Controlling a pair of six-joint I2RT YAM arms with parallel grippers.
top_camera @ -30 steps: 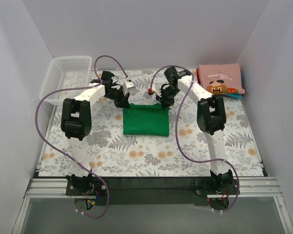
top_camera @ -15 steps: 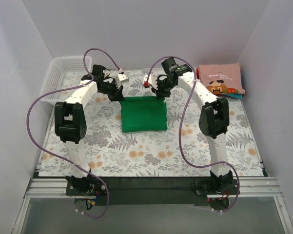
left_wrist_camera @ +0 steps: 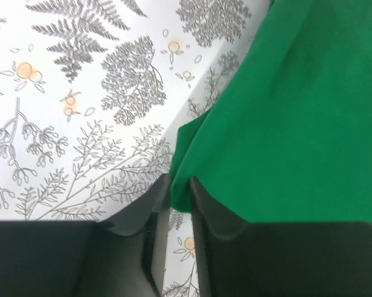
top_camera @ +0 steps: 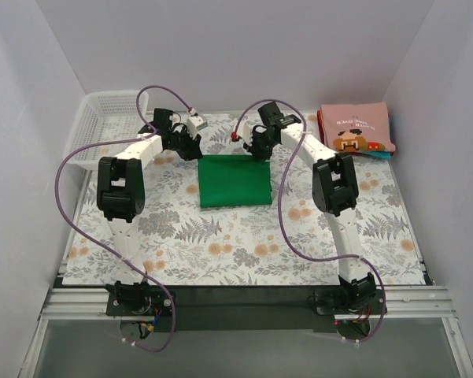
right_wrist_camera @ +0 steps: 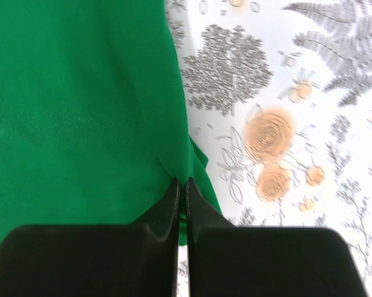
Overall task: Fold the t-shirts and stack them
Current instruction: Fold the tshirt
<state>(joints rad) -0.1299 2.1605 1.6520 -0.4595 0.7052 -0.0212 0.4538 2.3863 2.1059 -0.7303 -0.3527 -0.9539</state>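
Observation:
The bright green t-shirt (top_camera: 234,180) lies folded as a flat rectangle in the middle of the floral mat. My left gripper (top_camera: 195,148) is closing on its far left corner; in the left wrist view the cloth (left_wrist_camera: 285,111) is pinched between the jaws (left_wrist_camera: 181,193). My right gripper (top_camera: 257,150) is shut on its far right corner; in the right wrist view the cloth (right_wrist_camera: 80,105) is pinched at the jaw tips (right_wrist_camera: 183,185). The dusty-pink t-shirt with the pixel graphic (top_camera: 356,130) lies folded at the back right, with a teal edge (top_camera: 382,155) showing beneath it.
A white plastic mesh basket (top_camera: 102,126) stands at the back left, beside the left arm. White walls close in the back and both sides. The floral mat (top_camera: 244,244) covers the table in front of the green shirt.
Both grippers have moved toward the back wall with the green shirt's far corners. The shirt's far edge went back with them and the cloth now lies flatter and squarer.

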